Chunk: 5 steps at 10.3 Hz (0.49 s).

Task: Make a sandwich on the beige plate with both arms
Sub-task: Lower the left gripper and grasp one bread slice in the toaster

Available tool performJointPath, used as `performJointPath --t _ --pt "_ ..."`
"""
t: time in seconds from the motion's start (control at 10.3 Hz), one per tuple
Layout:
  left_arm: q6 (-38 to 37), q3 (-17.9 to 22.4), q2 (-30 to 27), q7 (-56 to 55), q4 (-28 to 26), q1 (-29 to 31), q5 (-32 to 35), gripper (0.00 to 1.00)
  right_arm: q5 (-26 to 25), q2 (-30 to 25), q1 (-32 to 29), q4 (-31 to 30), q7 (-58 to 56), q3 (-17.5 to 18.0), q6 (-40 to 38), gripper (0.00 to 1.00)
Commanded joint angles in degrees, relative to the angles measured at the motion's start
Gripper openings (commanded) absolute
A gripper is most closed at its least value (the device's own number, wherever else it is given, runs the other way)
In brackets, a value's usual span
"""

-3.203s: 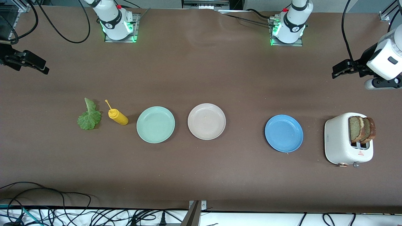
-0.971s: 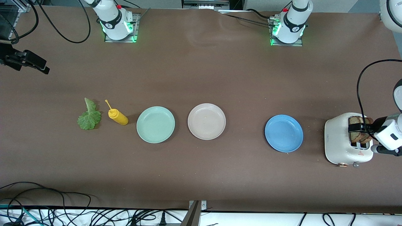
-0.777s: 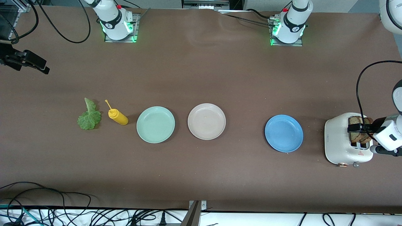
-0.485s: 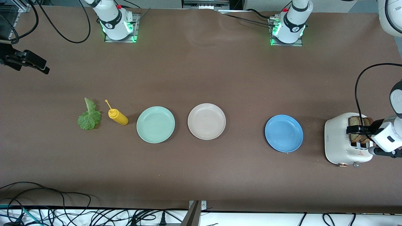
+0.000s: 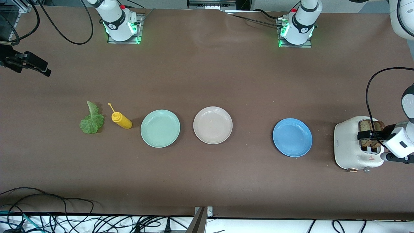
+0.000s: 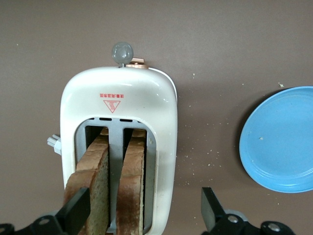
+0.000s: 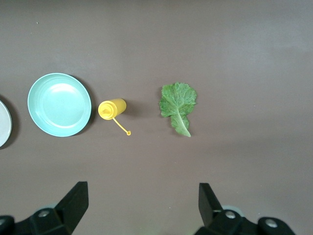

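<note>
At the left arm's end of the tabletop (image 5: 207, 181) I have the left end effector (image 5: 372, 135) hanging over the white toaster (image 5: 351, 145), its fingers spread wide; in the left wrist view one finger (image 6: 78, 210) sits outside the two bread slices (image 6: 115, 188) and the other (image 6: 211, 208) clear of the toaster's body, neither of them gripping anything. Both slices stand upright in the toaster's slots. Taking the front view as my clock face, the blue plate (image 5: 292, 137) lies at 9 o'clock from the toaster, and the beige plate (image 5: 212, 125) lies bare at 9 o'clock from the blue one, near the middle of the tabletop. Just beside it, again at 9 o'clock, is the mint-green plate (image 5: 160, 128), then the yellow squeeze bottle (image 5: 121, 119) standing upright, then the lettuce leaf (image 5: 92, 119) flat on the surface. My right end effector (image 5: 41, 68) waits high over the right arm's end, about 10 o'clock from the leaf, fingers wide and holding nothing; its wrist view looks down on the leaf, bottle and mint-green plate.
</note>
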Motion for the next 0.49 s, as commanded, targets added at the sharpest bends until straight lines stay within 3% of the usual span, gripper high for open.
performJointPath --t 0.0,0.39 --pt "0.3 -0.6 0.6 0.1 0.8 0.4 0.4 1.0 0.9 -0.2 -0.1 0.9 0.6 0.1 -1.3 1.0" --pt "1.6 -0.8 0.6 -0.7 -1.2 0.4 0.4 1.0 0.9 -0.2 -0.1 0.9 0.6 0.1 -1.3 1.0"
